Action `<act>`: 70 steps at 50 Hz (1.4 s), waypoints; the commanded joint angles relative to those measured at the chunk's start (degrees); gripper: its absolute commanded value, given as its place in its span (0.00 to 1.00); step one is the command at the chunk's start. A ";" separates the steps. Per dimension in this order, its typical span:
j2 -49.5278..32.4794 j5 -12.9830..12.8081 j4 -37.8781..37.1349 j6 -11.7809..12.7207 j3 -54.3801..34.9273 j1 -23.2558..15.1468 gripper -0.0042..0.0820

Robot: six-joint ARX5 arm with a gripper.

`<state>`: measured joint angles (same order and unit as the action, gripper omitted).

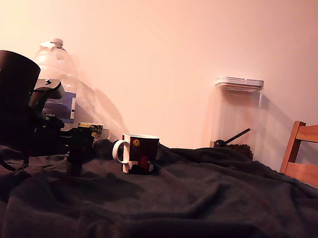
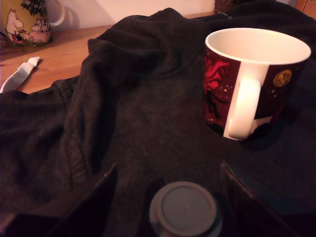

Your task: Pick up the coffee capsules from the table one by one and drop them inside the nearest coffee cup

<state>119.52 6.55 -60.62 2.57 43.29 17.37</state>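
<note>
1. Coffee capsule (image 2: 183, 208): a round one with a flat grey-lidded top and a raised rim sits on the cloth between my two dark fingers (image 2: 94, 202); my tool (image 2: 170, 197) is spread wide, each finger clear of the capsule's rim.
2. My tool (image 1: 76, 155) reaches down to the cloth at the exterior view's left, just beside the cup.
3. The coffee cup (image 2: 256, 81) stands upright near the capsule, dark glazed with red figures and a gold emblem, white handle facing my wrist camera; what shows of its smooth white inside is empty.
4. The tabletop (image 1: 193, 216) is draped in wrinkled charcoal fabric, with bare wood showing past its edge.
5. A yellow-green pictured mug (image 2: 27, 22) stands on that wood, contents hidden.
6. Behind stand a clear lidded canister (image 1: 236, 114) with a dark scoop and a large plastic water bottle (image 1: 54, 77).
</note>
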 commanded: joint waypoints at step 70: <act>2.47 2.27 -7.67 -2.16 -6.43 0.26 0.71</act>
<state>120.29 8.62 -67.72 0.93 37.71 17.47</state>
